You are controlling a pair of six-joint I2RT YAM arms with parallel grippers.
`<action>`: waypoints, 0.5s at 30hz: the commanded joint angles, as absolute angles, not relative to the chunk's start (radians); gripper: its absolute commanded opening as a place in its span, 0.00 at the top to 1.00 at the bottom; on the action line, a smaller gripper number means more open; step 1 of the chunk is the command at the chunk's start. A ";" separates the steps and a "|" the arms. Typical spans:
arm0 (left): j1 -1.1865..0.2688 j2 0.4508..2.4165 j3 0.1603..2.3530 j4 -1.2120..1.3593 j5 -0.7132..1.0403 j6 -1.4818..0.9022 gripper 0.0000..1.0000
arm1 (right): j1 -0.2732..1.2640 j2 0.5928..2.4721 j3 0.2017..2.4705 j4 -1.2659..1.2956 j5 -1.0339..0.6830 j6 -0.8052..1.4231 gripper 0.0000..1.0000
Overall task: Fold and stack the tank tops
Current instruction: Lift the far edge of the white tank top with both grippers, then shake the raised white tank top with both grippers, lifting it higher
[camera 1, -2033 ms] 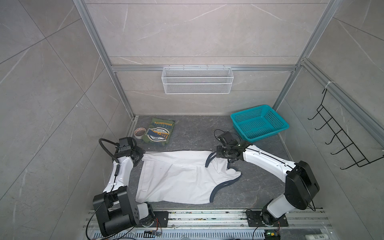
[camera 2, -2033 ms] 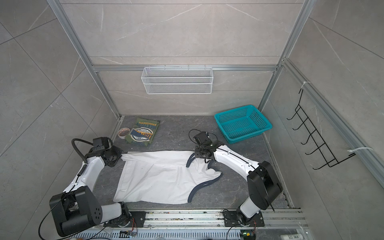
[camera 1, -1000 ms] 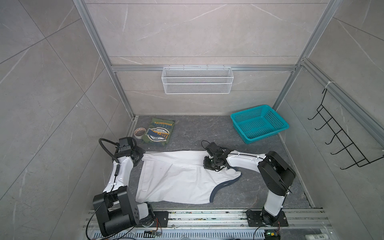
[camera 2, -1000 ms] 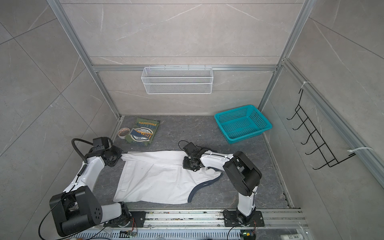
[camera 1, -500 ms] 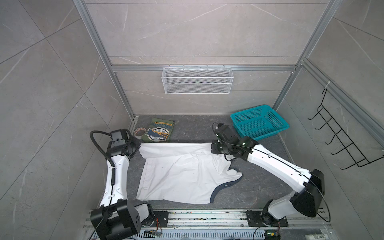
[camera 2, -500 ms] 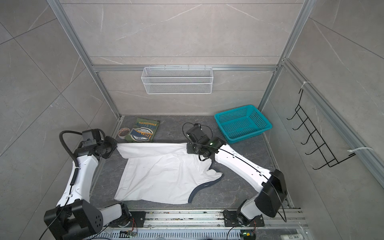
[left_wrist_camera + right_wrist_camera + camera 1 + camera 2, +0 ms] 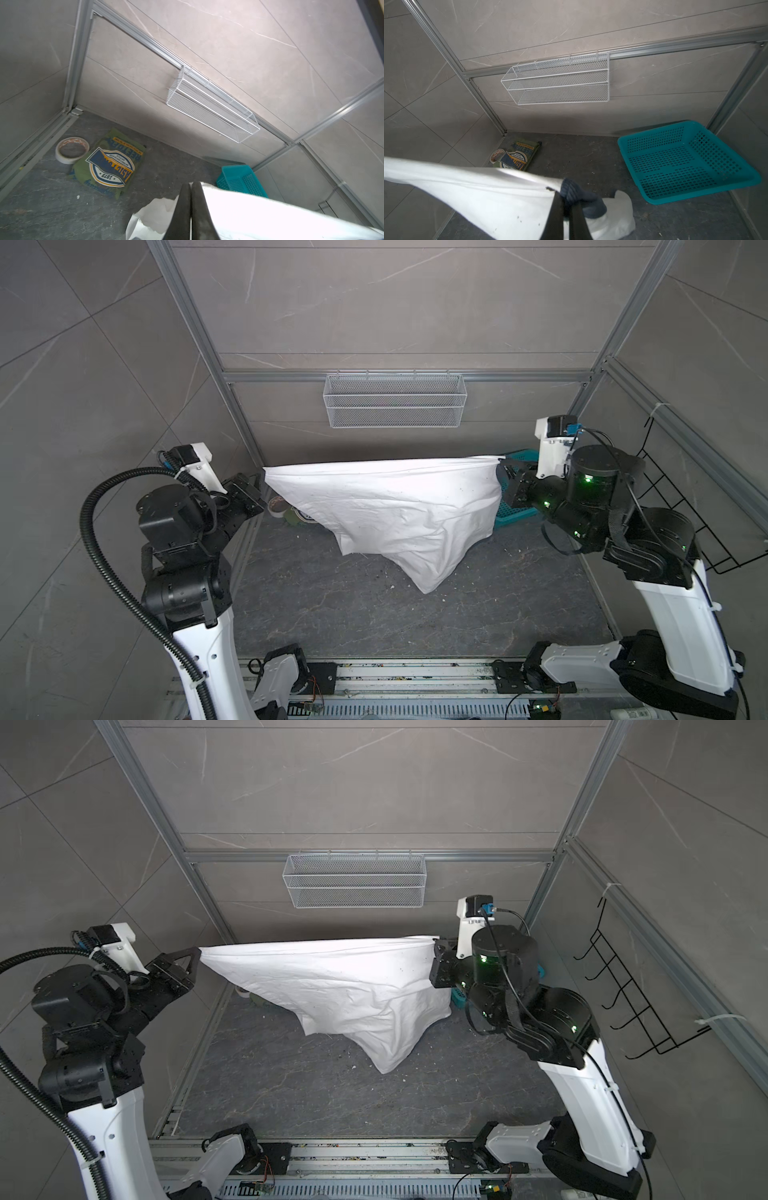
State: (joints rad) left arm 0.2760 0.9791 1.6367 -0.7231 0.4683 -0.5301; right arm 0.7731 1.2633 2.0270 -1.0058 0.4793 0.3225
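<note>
Mid-frame, white top (image 7: 386,510) hangs: left jaws and right jaws clamped on its upper corners. Light, limp cloth; grip hems.

- The white cloth tank top (image 7: 386,510) looked matt and soft, creased all over, with dark specks on its surface; its dark grey trim (image 7: 578,196) was ribbed knit.
- The folded olive green cloth tank top (image 7: 110,164), below the white wire-mesh metal shelf (image 7: 395,400), was matt, its printed graphic smoother.
- That shelf wore a smooth painted coat.
- The teal plastic basket (image 7: 685,164), perforated, had a slight sheen.
- The roll of tape (image 7: 71,149) looked papery.
- The dark grey floor (image 7: 353,614) was matt, stone-veined, gritty.
- The grey wall tiles (image 7: 374,302) were smooth and satin.
- The frame rails (image 7: 291,376) were brushed metal.
</note>
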 commanded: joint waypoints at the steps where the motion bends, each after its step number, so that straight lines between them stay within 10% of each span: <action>1: 0.288 1.188 1.557 -0.876 0.424 -0.498 1.00 | 0.767 1.277 1.867 -1.069 0.589 0.307 1.00; 7: 0.226 1.370 1.587 -1.042 0.412 -0.395 1.00 | 0.749 1.283 1.649 -1.018 0.526 0.373 1.00; 15: 0.153 1.091 1.759 -0.842 0.432 -0.433 1.00 | 0.749 1.214 1.905 -1.052 0.468 0.332 1.00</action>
State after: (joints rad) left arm 0.1440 1.3094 1.6672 -0.9661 0.4252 -0.4343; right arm 0.7540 1.3128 1.7786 -1.0519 0.4629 0.3454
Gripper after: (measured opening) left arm 0.049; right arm 0.057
